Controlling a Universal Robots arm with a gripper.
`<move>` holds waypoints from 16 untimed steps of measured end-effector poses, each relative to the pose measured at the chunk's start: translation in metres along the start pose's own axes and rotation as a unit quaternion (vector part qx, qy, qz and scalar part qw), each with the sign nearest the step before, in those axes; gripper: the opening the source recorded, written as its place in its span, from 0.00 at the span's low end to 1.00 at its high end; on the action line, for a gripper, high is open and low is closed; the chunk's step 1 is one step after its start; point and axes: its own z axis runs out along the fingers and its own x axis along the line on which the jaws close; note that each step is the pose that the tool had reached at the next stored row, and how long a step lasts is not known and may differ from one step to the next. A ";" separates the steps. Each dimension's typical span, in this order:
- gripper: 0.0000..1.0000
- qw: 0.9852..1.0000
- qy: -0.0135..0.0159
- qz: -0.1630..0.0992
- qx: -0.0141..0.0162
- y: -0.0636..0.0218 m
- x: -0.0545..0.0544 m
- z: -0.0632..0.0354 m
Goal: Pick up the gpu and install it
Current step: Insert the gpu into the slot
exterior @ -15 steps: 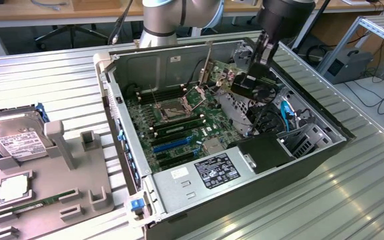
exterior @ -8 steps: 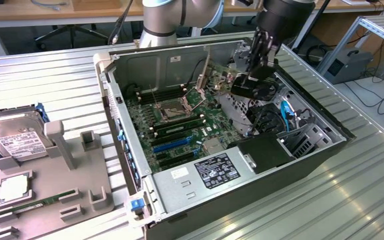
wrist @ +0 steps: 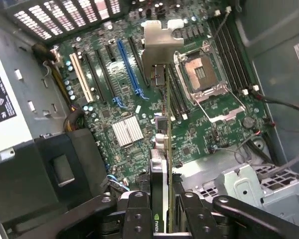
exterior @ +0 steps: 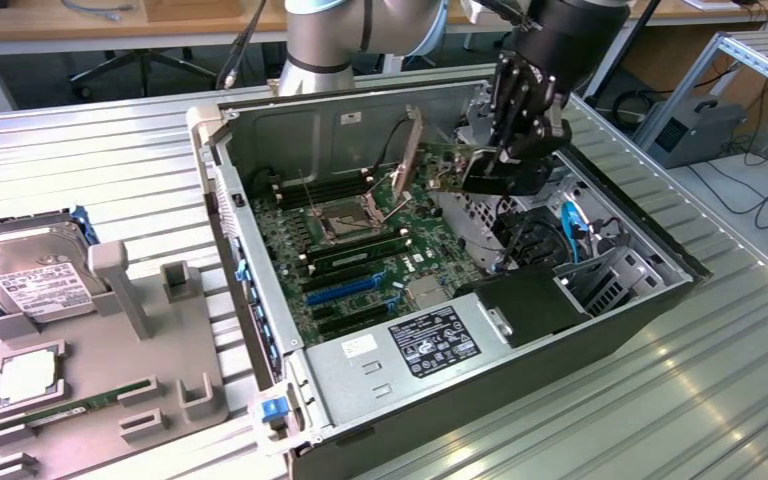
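Note:
My gripper point(exterior: 502, 160) hangs inside the open computer case point(exterior: 244, 230), above the motherboard point(exterior: 357, 250), and is shut on the gpu point(exterior: 427, 168). The card is held on edge, clear of the board, with its silvery bracket point(exterior: 411, 140) pointing away from the fingers. In the wrist view the gpu point(wrist: 165, 149) runs edge-on from between the two black fingers point(wrist: 138, 211) out to the metal bracket point(wrist: 159, 42). My gripper point(wrist: 163, 216) clamps its near end. Below it lie the blue expansion slots point(wrist: 127, 67) and, to one side, the open CPU socket point(wrist: 202, 74).
A power supply point(exterior: 418, 345) and a black drive bay point(exterior: 531, 300) fill the case's near end. On the exterior view's left a silver hard drive point(exterior: 31, 275) and a grey fixture point(exterior: 104, 360) holding a green memory stick point(exterior: 51, 415) rest on the ribbed metal table point(exterior: 104, 160).

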 end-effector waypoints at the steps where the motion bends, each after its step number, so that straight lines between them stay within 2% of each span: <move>1: 0.27 1.000 0.001 -0.017 0.000 0.0000 0.000 0.0002; 4: 0.27 0.998 0.002 -0.056 -0.002 0.0000 0.000 0.0006; 9: 0.27 0.995 0.004 -0.102 -0.003 0.0000 0.000 0.0009; 16: 0.27 0.995 0.004 -0.102 -0.003 0.0000 0.000 0.0010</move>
